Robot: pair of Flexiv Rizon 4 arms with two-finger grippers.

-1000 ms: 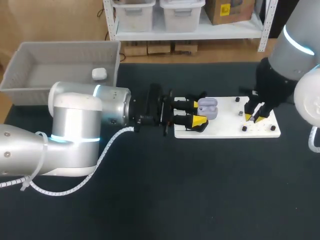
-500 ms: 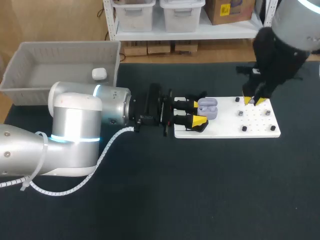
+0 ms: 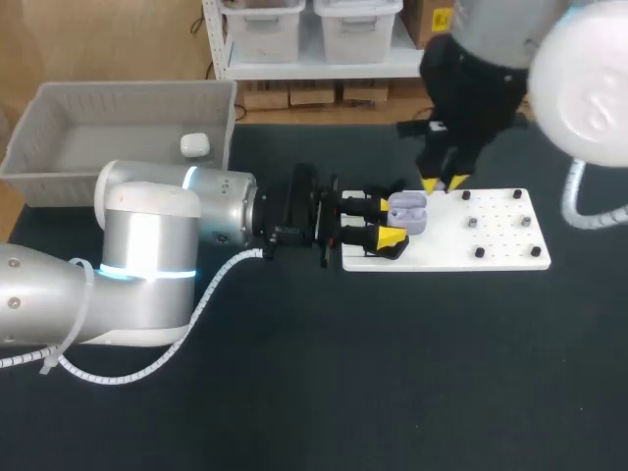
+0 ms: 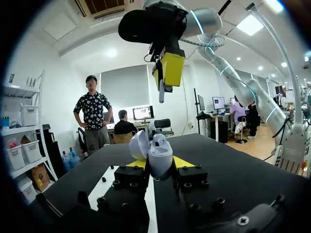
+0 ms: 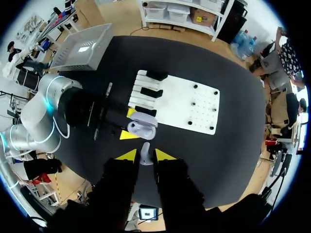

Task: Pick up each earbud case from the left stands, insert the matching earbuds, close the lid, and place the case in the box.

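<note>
A lavender earbud case with its lid open is held level over the left end of the white board, my left gripper shut on it from both sides. In the left wrist view the case sits between the yellow tips, and what looks like one earbud rests inside. My right gripper hangs just above and behind the case, shut on a small pale earbud. From the right wrist, the open case lies straight ahead of the gripper. The same gripper hangs over the case in the left wrist view.
A grey box stands at the back left with a white case inside. Small dark pegs dot the board's right half. Black stands line the board's left edge, near my left gripper.
My right arm has swung left from the board's right side to above the open case, carrying the earbud. The left arm and the case have not moved.
</note>
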